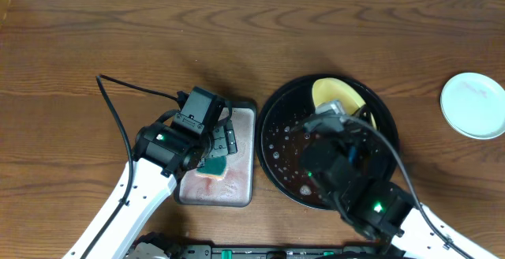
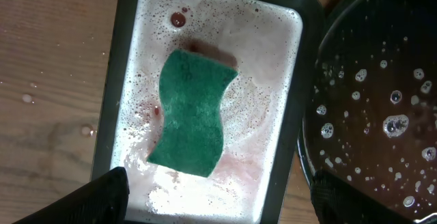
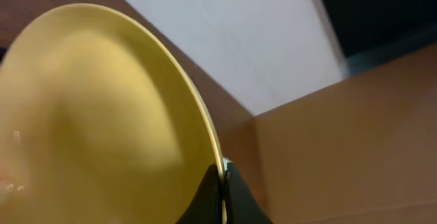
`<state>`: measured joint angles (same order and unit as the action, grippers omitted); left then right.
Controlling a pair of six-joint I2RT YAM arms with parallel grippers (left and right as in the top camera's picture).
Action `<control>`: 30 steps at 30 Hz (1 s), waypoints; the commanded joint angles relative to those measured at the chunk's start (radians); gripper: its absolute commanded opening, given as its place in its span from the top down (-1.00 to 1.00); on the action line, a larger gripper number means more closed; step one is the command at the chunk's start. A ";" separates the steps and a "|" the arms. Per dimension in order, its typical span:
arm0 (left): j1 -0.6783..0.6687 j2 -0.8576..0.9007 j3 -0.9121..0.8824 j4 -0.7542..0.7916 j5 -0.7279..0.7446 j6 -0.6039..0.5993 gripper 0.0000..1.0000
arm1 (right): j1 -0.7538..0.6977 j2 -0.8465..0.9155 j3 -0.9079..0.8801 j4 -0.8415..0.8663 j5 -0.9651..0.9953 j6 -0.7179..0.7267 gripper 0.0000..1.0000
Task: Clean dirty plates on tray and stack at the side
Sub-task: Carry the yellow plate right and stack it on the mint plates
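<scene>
Tabletop of brown wood grain, seen from 3 cameras, with 2 trays side by side near its middle.

(a) Right arm. My right gripper pinches the rim of the yellow plate. In the right wrist view its 2 dark fingertips close on the plate's edge, 1 on each face. The plate is tilted steeply and its pale face fills the left of that view, with a white wall behind. From overhead I see it over the far part of the black tray, partly hidden by the gripper. I cannot tell whether its lower edge touches the tray. The tray's glossy floor is dotted with droplets and suds.

(b) Left arm. My left gripper hangs over the grey tray, jaws spread wide and holding nothing. Its 2 fingertips show at the bottom corners of the left wrist view. Between them lies the green sponge, flat in pink-tinted foam and apart from both fingers. The grey tray sits just beside the black tray, on its left.

(c) Side. 1 white plate rests flat on the bare wood at the right edge of the overhead view, well apart from the black tray. A black cable runs across the wood to the left arm.
</scene>
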<state>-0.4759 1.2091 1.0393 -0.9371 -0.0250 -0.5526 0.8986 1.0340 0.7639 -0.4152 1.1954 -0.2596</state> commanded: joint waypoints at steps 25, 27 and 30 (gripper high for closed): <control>0.005 -0.001 0.005 -0.003 -0.001 -0.001 -0.70 | -1.580 0.317 0.021 0.190 -1.361 0.818 0.98; 0.005 -0.001 0.005 -0.003 -0.001 -0.001 -0.70 | -1.630 0.375 0.021 0.249 -1.360 0.824 0.98; 0.005 -0.001 0.005 -0.003 -0.001 -0.001 -0.70 | -1.683 0.449 0.021 0.298 -1.336 0.824 0.98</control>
<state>-0.4759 1.2091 1.0393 -0.9371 -0.0250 -0.5522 -0.7357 1.4246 0.7708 -0.1421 -0.1314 0.5110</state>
